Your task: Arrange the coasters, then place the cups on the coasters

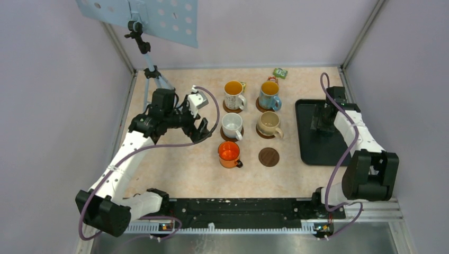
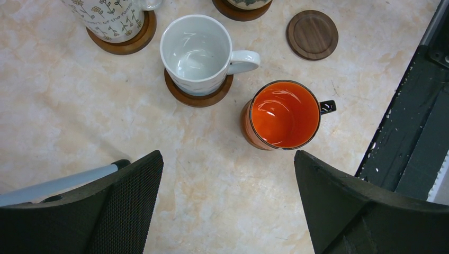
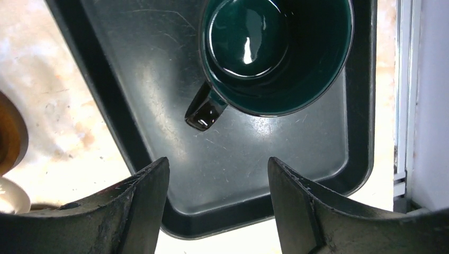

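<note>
1. While your right gripper (image 3: 218, 165) hangs with jaws apart and empty, the dark green ceramic mug (image 3: 275, 53) sits in the black rectangular tray (image 3: 132, 79) beneath it.
2. Your left gripper (image 2: 227, 159) gapes wide, holding nothing, near the orange ceramic mug (image 2: 283, 114).

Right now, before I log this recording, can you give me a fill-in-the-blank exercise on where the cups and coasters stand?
1. The bare coaster shares the near row with the ___ mug.
2. The dark green mug stands in the black ___.
3. The plain white mug stands on a ___.
4. The left gripper and right gripper are both ___, holding nothing.
Missing words: orange; tray; coaster; open.
</note>
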